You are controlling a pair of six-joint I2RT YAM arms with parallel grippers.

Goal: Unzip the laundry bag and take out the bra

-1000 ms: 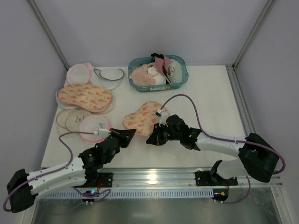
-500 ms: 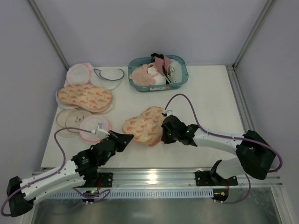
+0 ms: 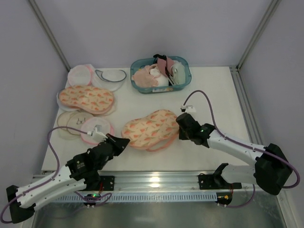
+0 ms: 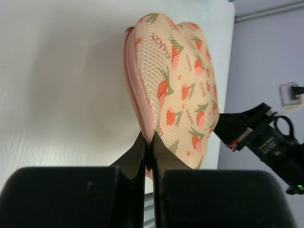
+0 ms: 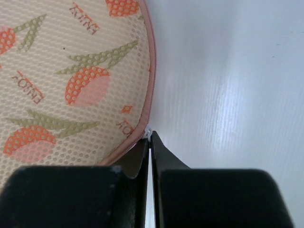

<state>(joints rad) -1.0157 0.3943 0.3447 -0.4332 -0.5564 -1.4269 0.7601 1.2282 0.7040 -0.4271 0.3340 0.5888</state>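
Note:
The laundry bag (image 3: 151, 128), peach with orange print and pink zipper edging, is held up between my grippers over the table's middle. My left gripper (image 3: 124, 141) is shut on the pink edge at the bag's left end; the left wrist view shows the jaws (image 4: 148, 138) pinching that seam, with the bag (image 4: 178, 85) beyond. My right gripper (image 3: 180, 125) is shut at the bag's right end; in the right wrist view (image 5: 150, 138) it holds the small white zipper pull (image 5: 149, 134) beside the bag (image 5: 71, 80). The bra is hidden.
A second peach bag (image 3: 86, 98) lies at the left on round white mesh pouches (image 3: 80, 74); another pouch (image 3: 97, 129) is near my left arm. A teal basket (image 3: 161, 73) of pink garments stands at the back. The table's front edge is close below the bag.
My right gripper has moved right along the bag's edge to its right end. The bag has been pulled out longer and flatter. My left gripper stayed at the left end, drawn slightly back.

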